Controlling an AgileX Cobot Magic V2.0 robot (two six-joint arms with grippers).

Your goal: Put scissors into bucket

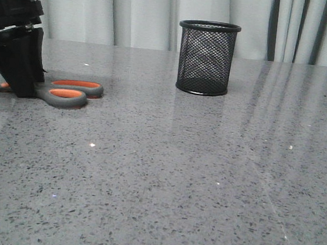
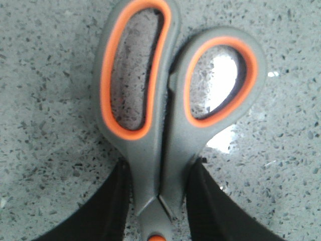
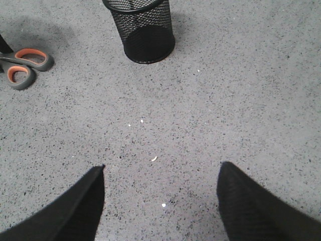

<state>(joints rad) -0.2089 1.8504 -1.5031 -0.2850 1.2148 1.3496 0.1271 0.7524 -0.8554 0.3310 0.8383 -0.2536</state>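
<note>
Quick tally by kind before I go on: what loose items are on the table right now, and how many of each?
Scissors (grey handles, orange lining): 1
Black mesh bucket: 1
Total: 2

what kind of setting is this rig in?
Probably an indoor lab or office test bench: a speckled grey stone-look table, pale curtains behind it, and only desk items out, scissors and a mesh bucket.
</note>
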